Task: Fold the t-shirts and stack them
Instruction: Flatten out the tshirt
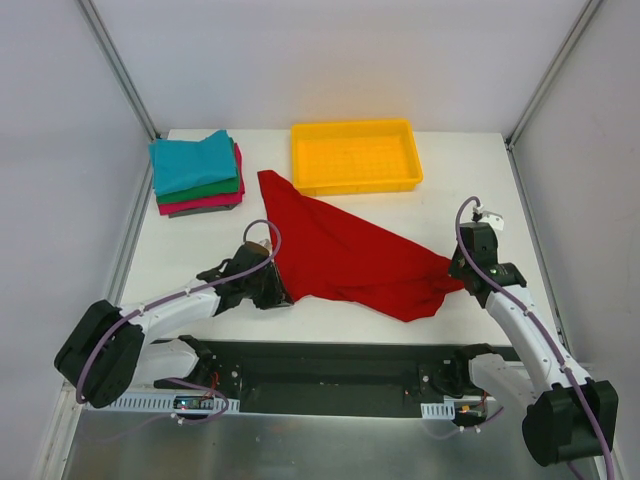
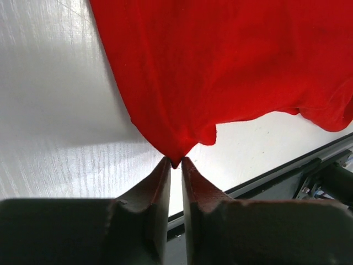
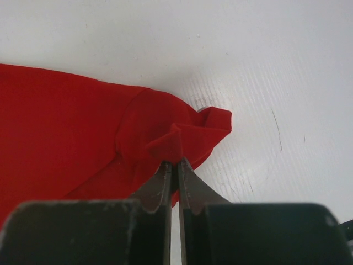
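A large bright red t-shirt lies stretched across the middle of the white table. My left gripper is shut on the shirt's left edge; in the left wrist view the cloth runs down to a point pinched between the fingertips. My right gripper is shut on the shirt's right edge; in the right wrist view a fold of red cloth sits in the closed tips. A stack of folded shirts, teal on top, then green and pink-red, sits at the back left.
A yellow plastic tray stands at the back middle, just beyond the shirt's far corner. Grey walls and metal frame posts close in the table on three sides. The black base rail runs along the near edge.
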Robot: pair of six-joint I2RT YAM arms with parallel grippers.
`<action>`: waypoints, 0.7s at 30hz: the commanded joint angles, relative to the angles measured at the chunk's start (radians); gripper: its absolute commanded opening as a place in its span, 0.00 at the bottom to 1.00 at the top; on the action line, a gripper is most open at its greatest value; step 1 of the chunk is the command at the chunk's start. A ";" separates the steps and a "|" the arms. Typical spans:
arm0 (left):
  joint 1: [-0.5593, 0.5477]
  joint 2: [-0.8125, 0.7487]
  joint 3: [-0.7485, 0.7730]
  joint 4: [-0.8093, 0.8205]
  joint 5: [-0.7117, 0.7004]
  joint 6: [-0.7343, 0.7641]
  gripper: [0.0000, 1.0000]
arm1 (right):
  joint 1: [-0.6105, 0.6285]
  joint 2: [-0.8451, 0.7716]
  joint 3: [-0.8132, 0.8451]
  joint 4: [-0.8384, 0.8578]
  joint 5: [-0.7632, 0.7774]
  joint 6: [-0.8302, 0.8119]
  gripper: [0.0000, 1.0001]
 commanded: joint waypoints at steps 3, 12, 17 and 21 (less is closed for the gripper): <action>-0.003 -0.060 0.013 0.009 -0.003 -0.014 0.00 | -0.005 0.000 0.001 0.025 0.000 0.004 0.03; -0.002 -0.212 0.070 -0.045 -0.084 0.021 0.00 | -0.005 -0.075 0.007 0.046 -0.077 -0.034 0.01; 0.000 -0.295 0.229 -0.138 -0.190 0.090 0.00 | -0.005 -0.120 0.112 0.000 -0.082 -0.050 0.01; 0.017 -0.323 0.387 -0.242 -0.359 0.130 0.00 | -0.005 -0.129 0.252 -0.023 -0.057 -0.074 0.01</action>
